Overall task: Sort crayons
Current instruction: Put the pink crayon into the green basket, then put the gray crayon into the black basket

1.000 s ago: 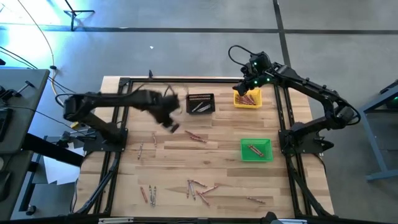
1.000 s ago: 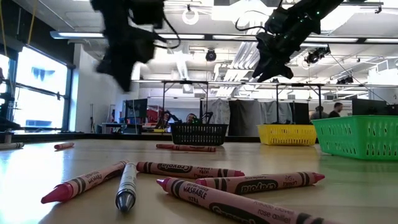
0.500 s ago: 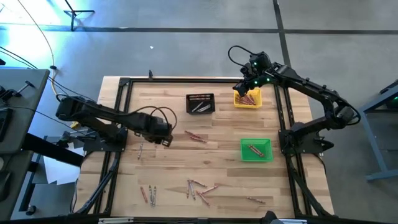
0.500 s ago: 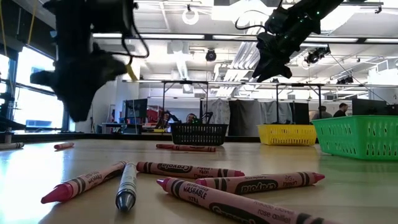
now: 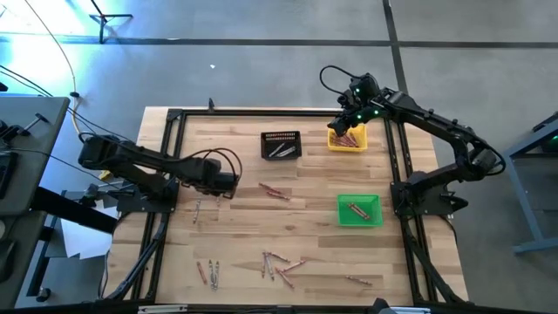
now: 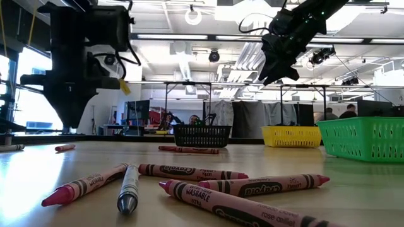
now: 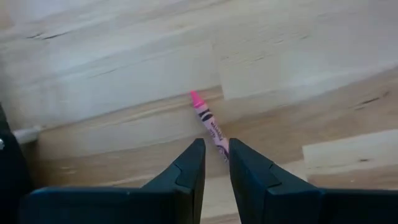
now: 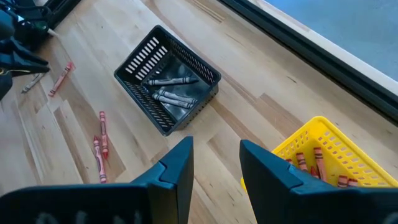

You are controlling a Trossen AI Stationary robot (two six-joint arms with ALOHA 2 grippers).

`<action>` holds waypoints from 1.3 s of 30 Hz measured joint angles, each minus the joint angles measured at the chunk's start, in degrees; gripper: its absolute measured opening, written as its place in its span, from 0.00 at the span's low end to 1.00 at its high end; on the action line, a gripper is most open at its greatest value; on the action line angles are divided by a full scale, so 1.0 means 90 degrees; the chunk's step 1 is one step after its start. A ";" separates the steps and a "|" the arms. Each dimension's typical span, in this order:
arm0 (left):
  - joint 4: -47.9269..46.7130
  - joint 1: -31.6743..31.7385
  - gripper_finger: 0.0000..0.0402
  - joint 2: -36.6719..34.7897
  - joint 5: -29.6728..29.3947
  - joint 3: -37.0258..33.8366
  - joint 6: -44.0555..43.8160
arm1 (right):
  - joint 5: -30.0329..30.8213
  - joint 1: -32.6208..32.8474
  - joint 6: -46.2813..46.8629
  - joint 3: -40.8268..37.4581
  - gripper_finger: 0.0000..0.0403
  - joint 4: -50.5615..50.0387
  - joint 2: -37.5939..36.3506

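Crayons (image 6: 189,183) lie scattered across the pale wooden table (image 5: 314,187).

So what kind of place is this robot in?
Probably a robotics lab or workshop. The low view shows ceiling lights and more framed work tables behind, and a person stands far back.

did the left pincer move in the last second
Yes. In the high view the left pincer has swung away from the black bin, toward the table's left side, and now hangs open over a pink crayon.
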 joint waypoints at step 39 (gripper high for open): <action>0.0389 0.0118 0.15 0.1138 0.0137 -0.0002 -0.0073 | 0.0000 0.0000 -0.0044 0.0000 0.29 -0.0044 0.0000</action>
